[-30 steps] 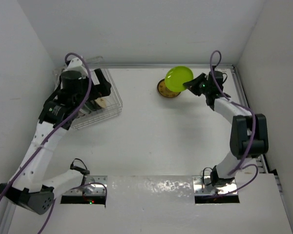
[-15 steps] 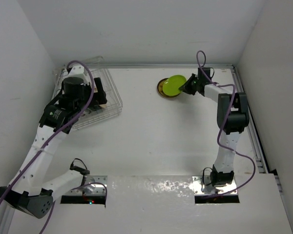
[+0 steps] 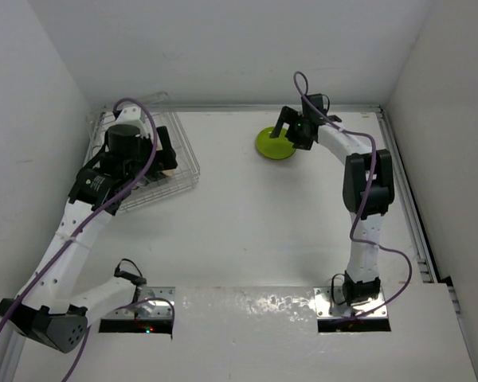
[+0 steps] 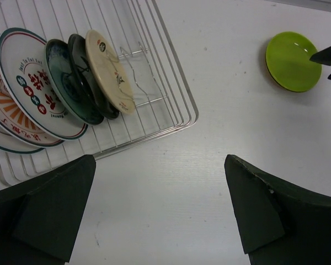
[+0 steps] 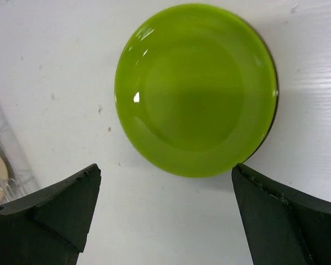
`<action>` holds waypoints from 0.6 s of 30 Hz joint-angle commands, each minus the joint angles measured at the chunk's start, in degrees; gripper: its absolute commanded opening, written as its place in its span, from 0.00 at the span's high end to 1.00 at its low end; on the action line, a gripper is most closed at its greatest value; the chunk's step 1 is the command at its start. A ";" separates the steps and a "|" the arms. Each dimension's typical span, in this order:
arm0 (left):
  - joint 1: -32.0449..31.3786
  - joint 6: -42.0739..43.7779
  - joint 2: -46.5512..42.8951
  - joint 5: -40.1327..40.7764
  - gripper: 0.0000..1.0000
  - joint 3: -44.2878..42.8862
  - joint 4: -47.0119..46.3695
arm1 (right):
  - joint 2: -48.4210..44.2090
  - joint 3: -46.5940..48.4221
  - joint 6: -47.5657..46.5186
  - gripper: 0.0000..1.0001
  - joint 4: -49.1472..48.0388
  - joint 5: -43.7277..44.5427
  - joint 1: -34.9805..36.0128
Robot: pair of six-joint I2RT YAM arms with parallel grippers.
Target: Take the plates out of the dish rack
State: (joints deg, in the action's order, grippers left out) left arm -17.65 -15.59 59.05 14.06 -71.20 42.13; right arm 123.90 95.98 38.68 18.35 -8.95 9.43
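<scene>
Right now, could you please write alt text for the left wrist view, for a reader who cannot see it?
Several plates stand on edge in a wire dish rack at upper left, on a white table. A lime green plate lies flat at upper right. The jaws of the left gripper stand wide open across the bottom.

Lime green plate [image 5: 196, 88] lowered to lie flat, right tool [image 5: 165, 171] opened, plate released

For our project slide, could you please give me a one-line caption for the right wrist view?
Right pincer open above the lime green plate, which lies flat and ungripped.
</scene>
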 commanded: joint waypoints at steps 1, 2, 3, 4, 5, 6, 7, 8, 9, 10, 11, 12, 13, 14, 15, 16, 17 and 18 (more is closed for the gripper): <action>0.07 -1.01 0.10 0.60 0.00 0.88 -3.19 | 2.31 4.38 -4.04 0.01 7.30 2.80 1.37; 0.07 -1.28 0.28 0.61 0.00 1.23 -3.54 | 2.31 4.39 -4.05 0.01 7.32 2.80 1.38; 0.07 -1.72 0.54 1.74 0.00 1.59 -3.89 | 2.23 4.47 -4.13 0.01 8.62 4.36 1.47; 0.07 -2.07 1.07 2.45 0.00 2.29 -4.42 | 0.83 3.78 -4.13 0.01 8.63 5.16 1.73; 0.07 -3.20 2.29 3.07 0.00 2.55 -5.38 | -0.48 2.64 -4.40 0.01 8.46 5.95 2.08; 0.07 -4.00 3.26 5.07 0.00 2.73 -5.74 | -2.24 -0.33 -5.53 0.01 7.24 7.96 3.13; 0.07 -5.83 5.70 6.92 0.00 2.12 -5.57 | -6.61 -2.10 -7.28 0.01 6.53 8.85 3.92; 0.16 -6.63 7.03 8.77 0.00 1.59 -5.48 | -9.09 -4.12 -8.26 0.01 5.83 10.78 4.89; 0.59 -7.60 8.44 11.92 0.00 0.37 -5.39 | -11.63 -8.14 -9.22 0.01 4.25 13.67 7.07; 1.29 -8.57 11.15 12.56 0.01 -0.34 -4.96 | -16.45 -10.18 -10.28 0.01 3.54 14.74 8.14; 2.17 -10.32 12.57 13.61 0.04 -1.13 -5.13 | -18.58 -14.03 -11.77 0.01 2.49 15.19 9.10; 2.35 -11.12 13.80 14.40 0.06 -1.66 -5.39 | -20.43 -15.90 -12.04 0.01 2.22 15.19 10.51; 2.62 -12.78 16.25 15.37 0.08 -2.97 -5.91 | -24.10 -17.74 -11.96 0.01 2.13 14.84 10.78; 2.62 -13.40 17.75 15.99 0.10 -3.68 -6.44 | -25.97 -22.72 -10.91 0.01 0.65 13.71 10.87; 2.79 -13.67 19.16 16.34 0.18 -5.08 -6.97 | -28.07 -25.99 -10.64 0.01 -1.37 11.96 11.05; 2.97 -13.85 22.48 16.87 0.23 -6.22 -6.89 | -30.18 -28.98 -10.38 0.01 -3.39 10.11 11.13; 3.15 -14.98 24.43 18.61 0.29 -7.80 -6.10 | -34.12 -35.02 -8.90 0.01 -6.63 9.14 11.40; 3.15 -15.51 27.93 19.50 0.36 -10.60 -4.96 | -36.07 -38.03 -8.36 0.01 -8.66 7.30 11.40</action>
State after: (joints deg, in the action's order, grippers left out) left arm -15.18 -27.40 82.41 28.38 -75.22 38.83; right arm 93.34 66.76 29.43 16.95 1.10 21.91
